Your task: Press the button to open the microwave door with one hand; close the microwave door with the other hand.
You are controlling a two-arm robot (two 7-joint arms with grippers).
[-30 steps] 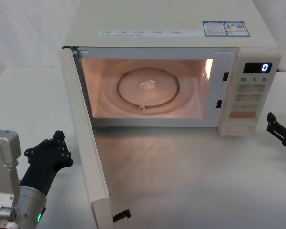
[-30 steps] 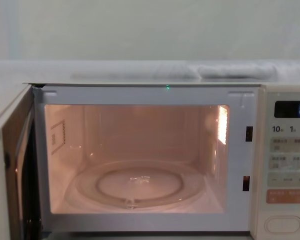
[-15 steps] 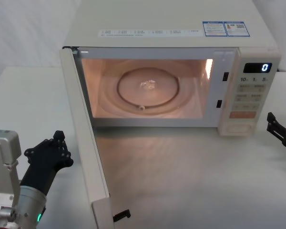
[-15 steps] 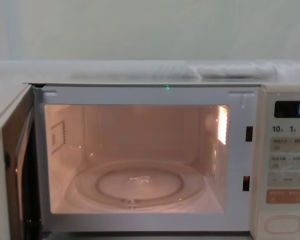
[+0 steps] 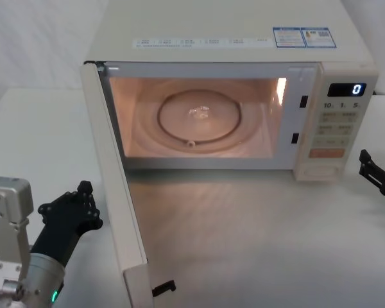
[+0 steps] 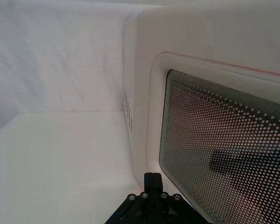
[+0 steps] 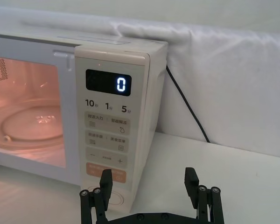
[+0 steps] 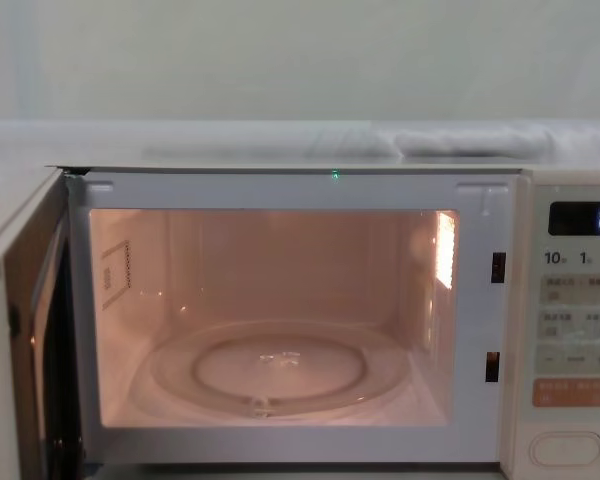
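The cream-white microwave [image 5: 224,25] stands at the back of the table with its lit cavity and glass turntable [image 5: 199,119] exposed. The microwave door [image 5: 112,186] is swung wide open on its left hinge, edge-on in the head view; its dotted dark window [image 6: 224,154] is close in front of the left wrist camera. My left gripper [image 5: 77,205] is shut and sits just outside the door's outer face, near its free end, its fingertips [image 6: 152,179] a little short of the door. The oval button [image 5: 322,172] is at the foot of the control panel. My right gripper [image 7: 148,179] is open, hanging right of the panel, apart from it.
The display [image 7: 119,84] reads 0. A black cable [image 7: 186,105] runs down behind the microwave's right side against the white backdrop. The white table [image 5: 256,244] lies bare in front of the cavity, between the open door and the right gripper [image 5: 375,170].
My left gripper has dropped back a little toward me beside the door. The door and right gripper have not moved.
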